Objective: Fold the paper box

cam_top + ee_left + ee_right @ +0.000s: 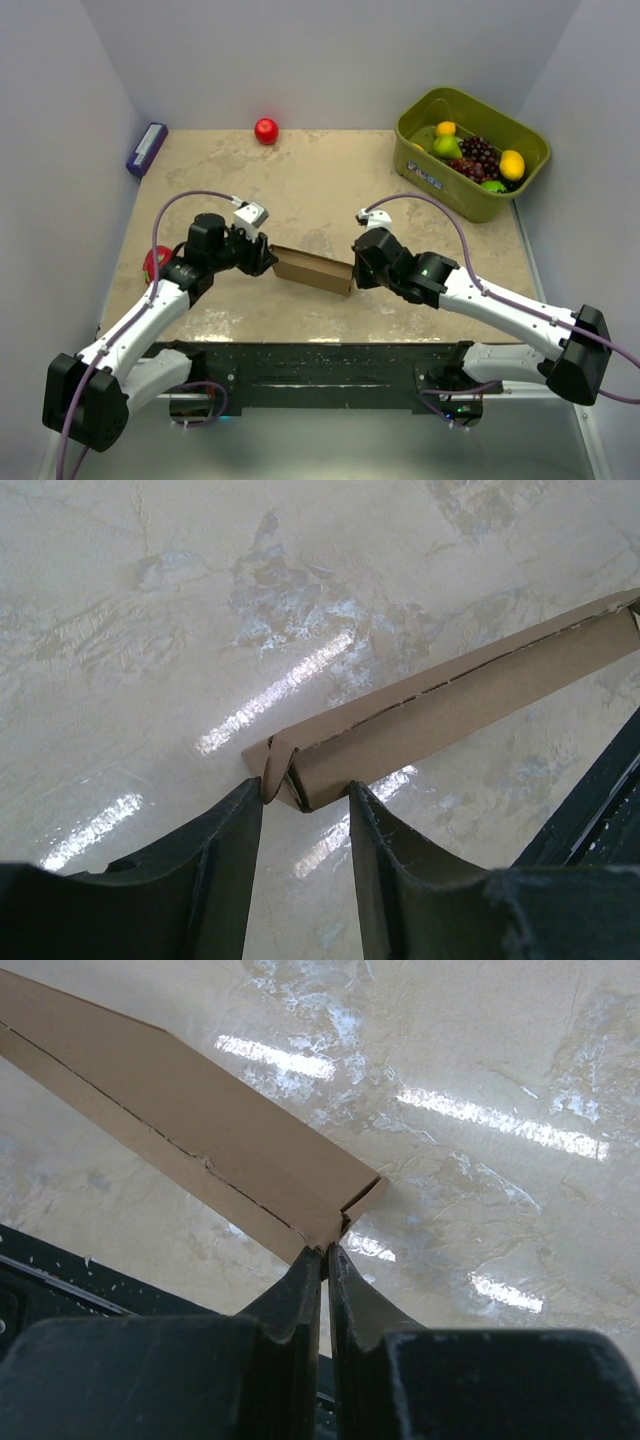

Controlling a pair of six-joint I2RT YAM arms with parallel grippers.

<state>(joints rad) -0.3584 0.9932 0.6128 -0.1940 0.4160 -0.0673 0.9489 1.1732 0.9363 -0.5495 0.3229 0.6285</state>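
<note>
The paper box (313,268) is a plain brown cardboard box, folded into a long narrow shape, in the middle of the table between my two grippers. My left gripper (268,258) stands at its left end. In the left wrist view the box (450,705) runs up to the right, and its end with a curled tab sits between the spread fingertips of that gripper (305,790), touching both. My right gripper (355,270) is at the right end. In the right wrist view its nearly closed jaws (326,1252) pinch the near corner of the box (200,1130).
An olive-green bin (425,150) holding fruit stands at the back right. A red apple (266,130) lies at the back centre, and a purple object (147,148) at the back left. A red object (155,262) lies under my left arm. The black base rail (320,365) runs along the near edge.
</note>
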